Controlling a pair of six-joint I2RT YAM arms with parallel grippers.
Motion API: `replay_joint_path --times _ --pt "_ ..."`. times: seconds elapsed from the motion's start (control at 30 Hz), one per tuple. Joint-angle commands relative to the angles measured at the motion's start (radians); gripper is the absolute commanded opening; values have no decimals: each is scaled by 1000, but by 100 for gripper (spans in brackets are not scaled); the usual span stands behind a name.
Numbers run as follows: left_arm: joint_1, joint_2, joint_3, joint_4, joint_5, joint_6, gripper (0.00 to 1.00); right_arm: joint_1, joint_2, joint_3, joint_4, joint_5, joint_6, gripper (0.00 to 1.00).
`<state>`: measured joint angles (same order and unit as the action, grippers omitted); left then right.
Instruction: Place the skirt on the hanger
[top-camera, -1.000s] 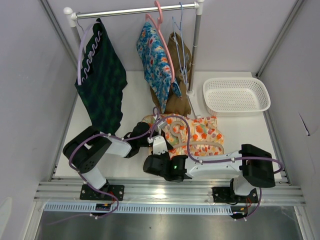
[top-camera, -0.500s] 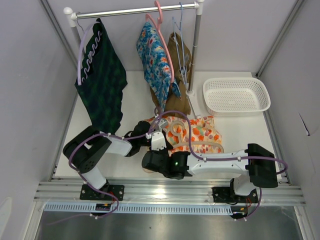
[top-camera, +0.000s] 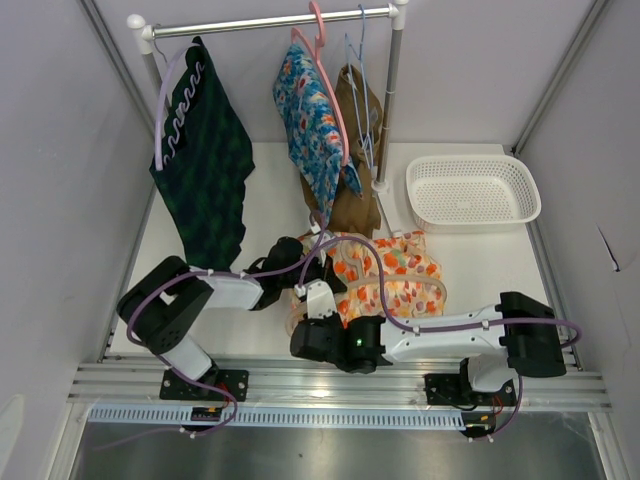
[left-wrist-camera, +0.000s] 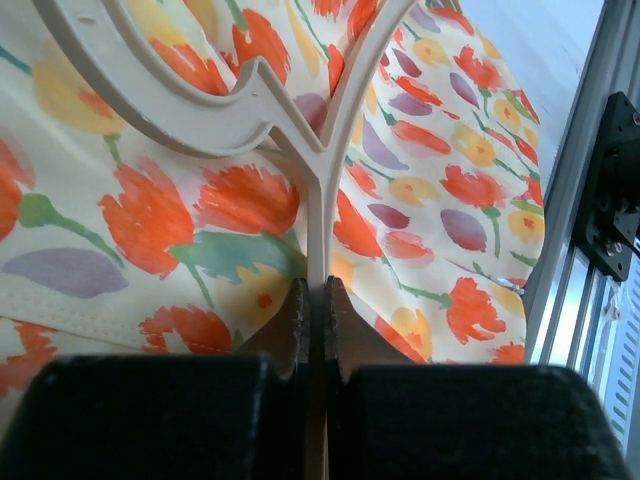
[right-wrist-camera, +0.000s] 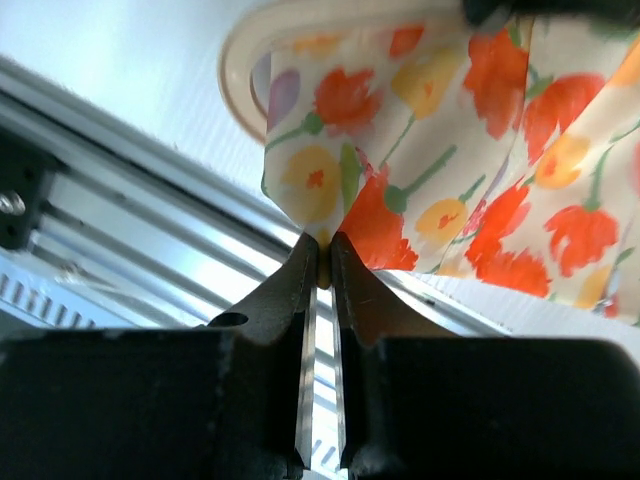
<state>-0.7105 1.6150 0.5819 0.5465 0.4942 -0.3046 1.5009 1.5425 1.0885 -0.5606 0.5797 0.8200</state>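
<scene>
The skirt (top-camera: 400, 272) is cream with orange and red flowers and lies on the table in front of the rail. A cream plastic hanger (left-wrist-camera: 322, 180) lies on it. My left gripper (top-camera: 312, 268) is shut on the hanger's stem (left-wrist-camera: 316, 262). My right gripper (top-camera: 316, 322) is shut on a corner of the skirt (right-wrist-camera: 322, 228) near the hanger's rounded end (right-wrist-camera: 240, 70), lifted just above the table's front edge.
A clothes rail (top-camera: 270, 22) at the back holds a dark green garment (top-camera: 205, 165), a blue floral garment (top-camera: 315, 120), a brown garment (top-camera: 358, 150) and spare hangers. A white basket (top-camera: 472, 190) stands at the back right. The aluminium front rail (top-camera: 330, 385) is close below my grippers.
My right gripper has moved toward the front edge, pulling the skirt's corner over the hanger's end. My left gripper has barely moved, still holding the hanger.
</scene>
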Motion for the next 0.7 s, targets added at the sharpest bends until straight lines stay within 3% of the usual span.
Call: replay_joint_path --times 0.0,0.67 --pt "-1 -40 18 -49 -86 48 0 28 -32 -30 -13 -24 51 8" --pt "-44 -127 42 -166 -296 71 0 102 2 -134 18 -127 93 8"
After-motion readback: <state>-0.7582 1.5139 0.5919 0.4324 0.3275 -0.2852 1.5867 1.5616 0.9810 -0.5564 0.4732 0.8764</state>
